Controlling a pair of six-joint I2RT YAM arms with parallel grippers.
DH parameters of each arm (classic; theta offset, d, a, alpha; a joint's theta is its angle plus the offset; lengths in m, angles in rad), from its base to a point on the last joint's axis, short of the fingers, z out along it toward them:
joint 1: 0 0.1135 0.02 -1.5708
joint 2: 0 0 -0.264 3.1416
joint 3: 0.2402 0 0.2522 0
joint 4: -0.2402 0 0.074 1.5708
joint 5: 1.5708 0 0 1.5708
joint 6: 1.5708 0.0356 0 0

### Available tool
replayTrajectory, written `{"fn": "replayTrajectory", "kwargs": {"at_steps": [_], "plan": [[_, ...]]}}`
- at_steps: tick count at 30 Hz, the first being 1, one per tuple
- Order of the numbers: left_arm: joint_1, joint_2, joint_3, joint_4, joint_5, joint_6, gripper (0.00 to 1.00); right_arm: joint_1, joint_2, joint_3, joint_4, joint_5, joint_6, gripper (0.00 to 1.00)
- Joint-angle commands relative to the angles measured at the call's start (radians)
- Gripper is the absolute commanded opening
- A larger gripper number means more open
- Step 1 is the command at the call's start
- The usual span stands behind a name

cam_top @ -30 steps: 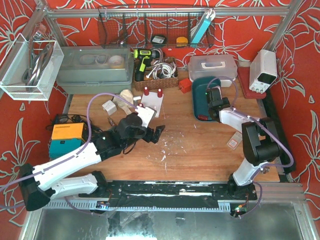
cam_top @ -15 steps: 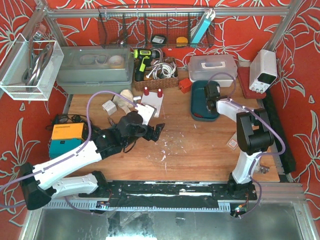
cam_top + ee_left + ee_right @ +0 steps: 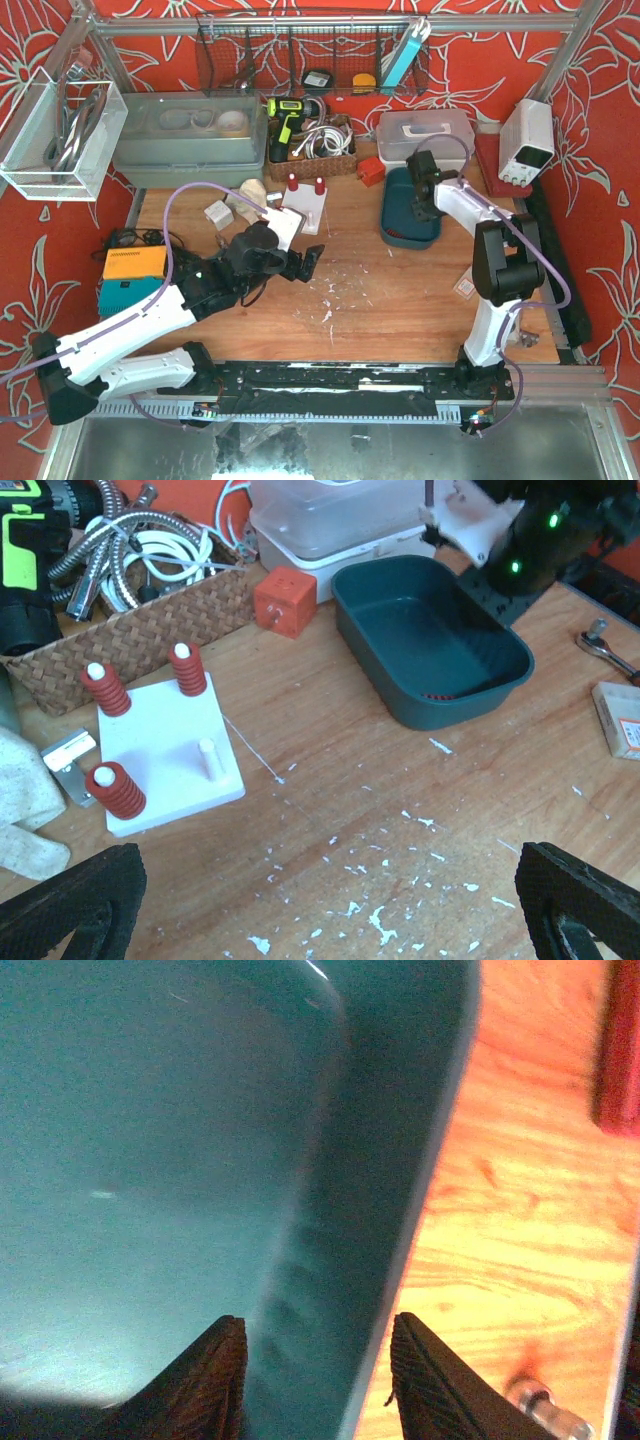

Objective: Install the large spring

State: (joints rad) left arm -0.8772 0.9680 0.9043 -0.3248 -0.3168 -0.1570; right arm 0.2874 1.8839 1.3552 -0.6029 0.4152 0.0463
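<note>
A white base plate (image 3: pixel 165 745) carries three red springs on pegs and one bare white peg (image 3: pixel 207 757); it also shows in the top view (image 3: pixel 303 207). A teal bin (image 3: pixel 430 640) stands to its right, with a thin red strip (image 3: pixel 440 694) low against its near wall. My left gripper (image 3: pixel 330 910) is open wide and empty above bare wood near the plate (image 3: pixel 305 265). My right gripper (image 3: pixel 320 1360) is open, its jaws astride the bin's wall (image 3: pixel 400 1160), at the middle of the bin's right side.
An orange cube (image 3: pixel 285 600), a wicker basket (image 3: pixel 130 630) of hoses and a clear lidded box (image 3: pixel 350 525) stand behind. A wrench (image 3: pixel 605 650) and a small carton (image 3: pixel 620 715) lie right of the bin. A white cloth (image 3: pixel 25 800) lies left.
My right gripper has turned and opened. My left arm has shifted slightly back toward the plate.
</note>
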Motion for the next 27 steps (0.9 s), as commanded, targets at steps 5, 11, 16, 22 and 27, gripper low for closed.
{"fn": "replayTrajectory", "kwargs": {"at_steps": [5,11,16,22,27], "plan": [[0.003,-0.015,0.031,-0.071,0.054,-0.038,1.00,0.001,-0.072,0.110,-0.276,-0.520,-0.177,0.45],[0.003,-0.017,0.049,-0.097,0.071,-0.022,1.00,-0.001,-0.064,0.069,-0.276,-0.699,-0.297,0.47],[0.003,-0.011,0.063,-0.112,0.081,-0.012,1.00,-0.009,0.026,0.125,-0.309,-0.749,-0.353,0.51],[0.003,-0.005,0.073,-0.120,0.082,-0.009,1.00,-0.015,0.072,0.141,-0.316,-0.791,-0.383,0.55],[0.003,0.001,0.069,-0.111,0.075,0.000,1.00,-0.014,0.137,0.162,-0.309,-0.721,-0.387,0.57]]}}
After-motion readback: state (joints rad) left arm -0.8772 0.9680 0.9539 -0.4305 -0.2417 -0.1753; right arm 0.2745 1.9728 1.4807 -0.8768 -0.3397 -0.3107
